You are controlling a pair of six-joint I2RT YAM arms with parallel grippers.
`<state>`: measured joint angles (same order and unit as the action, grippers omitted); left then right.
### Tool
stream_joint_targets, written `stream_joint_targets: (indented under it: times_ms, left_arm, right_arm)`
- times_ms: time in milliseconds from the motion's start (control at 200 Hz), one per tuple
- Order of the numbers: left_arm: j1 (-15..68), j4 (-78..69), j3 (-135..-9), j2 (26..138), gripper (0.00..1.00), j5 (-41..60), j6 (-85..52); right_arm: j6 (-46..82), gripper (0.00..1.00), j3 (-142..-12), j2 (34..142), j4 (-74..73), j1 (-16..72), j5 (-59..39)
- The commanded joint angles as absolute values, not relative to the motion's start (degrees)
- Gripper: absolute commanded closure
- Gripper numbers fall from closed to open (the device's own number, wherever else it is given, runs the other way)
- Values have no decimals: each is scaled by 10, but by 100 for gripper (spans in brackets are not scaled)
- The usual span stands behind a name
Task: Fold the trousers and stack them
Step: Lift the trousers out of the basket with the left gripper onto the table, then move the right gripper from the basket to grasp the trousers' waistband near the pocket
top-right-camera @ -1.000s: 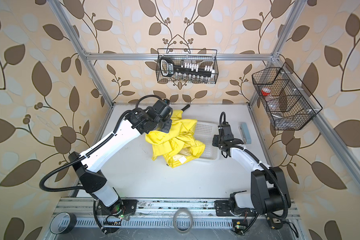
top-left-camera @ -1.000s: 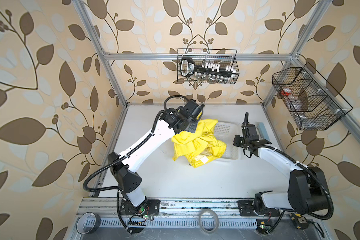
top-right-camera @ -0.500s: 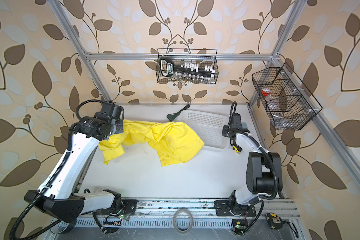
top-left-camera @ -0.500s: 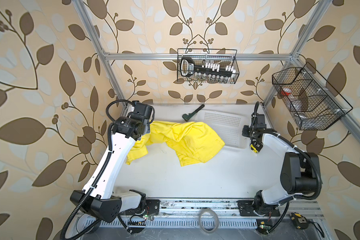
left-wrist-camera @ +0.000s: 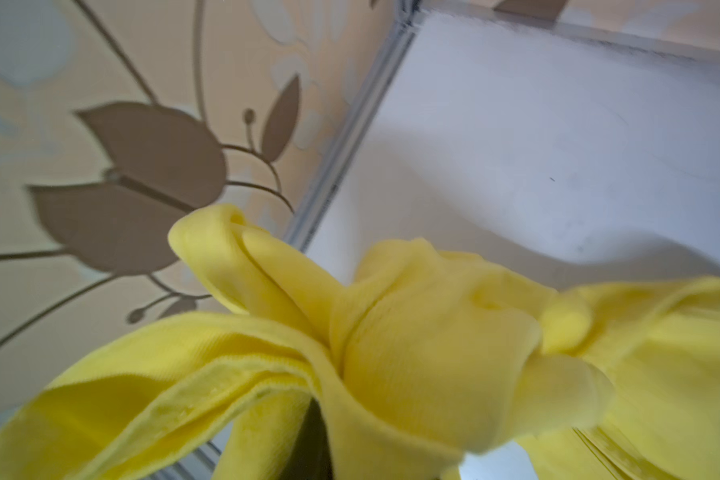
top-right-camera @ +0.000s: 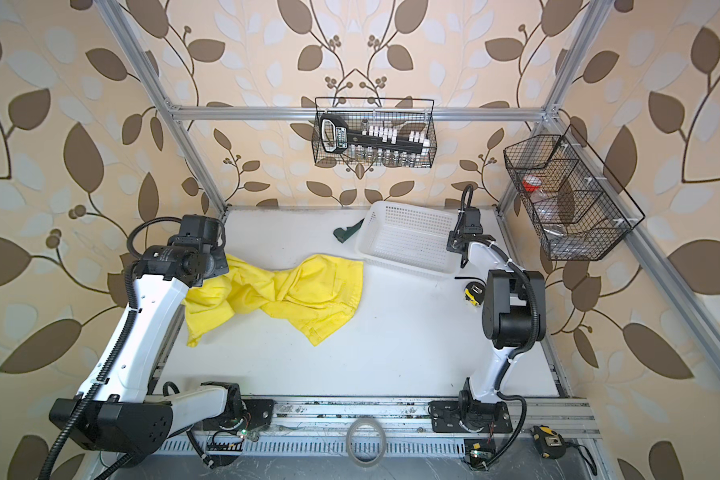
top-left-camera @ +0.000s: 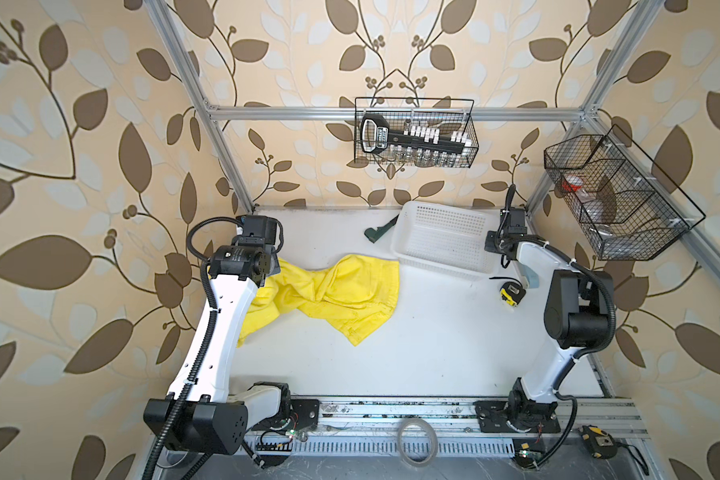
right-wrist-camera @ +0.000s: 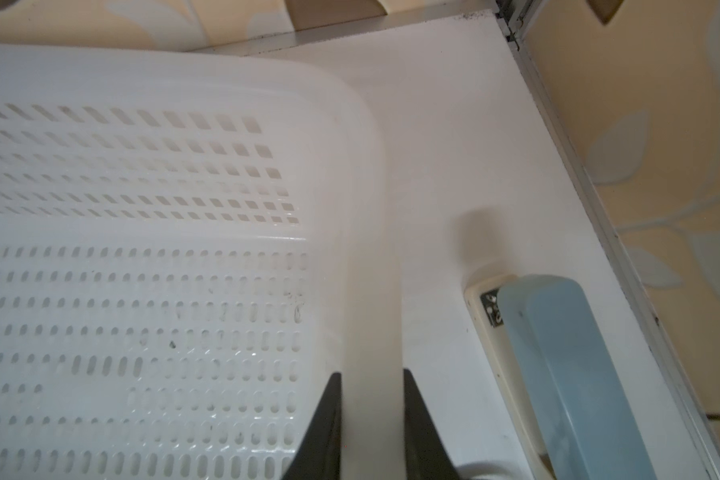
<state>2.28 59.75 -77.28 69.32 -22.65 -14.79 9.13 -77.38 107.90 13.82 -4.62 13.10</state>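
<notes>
Basket rim (right-wrist-camera: 373, 270) in right hand (right-wrist-camera: 371, 376); wrist view only

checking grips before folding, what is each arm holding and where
left gripper: yellow trousers, by a bunched end of the fabric, exact part unclear. right gripper: white perforated basket, jaws pinching its rim.

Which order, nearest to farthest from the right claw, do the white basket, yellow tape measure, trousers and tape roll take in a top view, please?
1. white basket: the right claw grips its right rim.
2. yellow tape measure: just in front of the claw, on the right side.
3. trousers: left of centre.
4. tape roll: on the front rail, middle.
</notes>
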Motion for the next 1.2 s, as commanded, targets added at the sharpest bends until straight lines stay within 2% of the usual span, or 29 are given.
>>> stream_joint_targets:
  times_ms: [0, 340, 465, 605, 750, 940, 1075, 1195]
  left_arm:
    - [40, 555, -739, 700, 100, -48, -153]
    - [179, 499, -687, 758, 100, 10, -213]
    - [202, 481, -684, 782, 100, 20, -239]
    - [203, 493, -702, 805, 100, -9, -247]
    - [202, 531, -735, 820, 98, -107, -237]
    - [172, 568, -752, 847, 89, -247, -210]
    - [103, 556, -736, 843, 83, -270, -196]
    - [63, 547, -736, 852, 69, -272, -175]
  right_arm:
    - [43, 81, -818, 1116, 146, -54, 170]
    - [35, 74, -933, 1214, 138, -67, 135]
    - [36, 64, -952, 1212, 137, -68, 100]
    - [34, 37, -930, 1156, 145, -62, 63]
    - [43, 12, -888, 1080, 164, -61, 17]
    - [65, 11, -766, 936, 156, -27, -44]
    - [90, 9, -663, 824, 147, 33, -70]
    - [111, 5, -574, 749, 141, 117, -60]
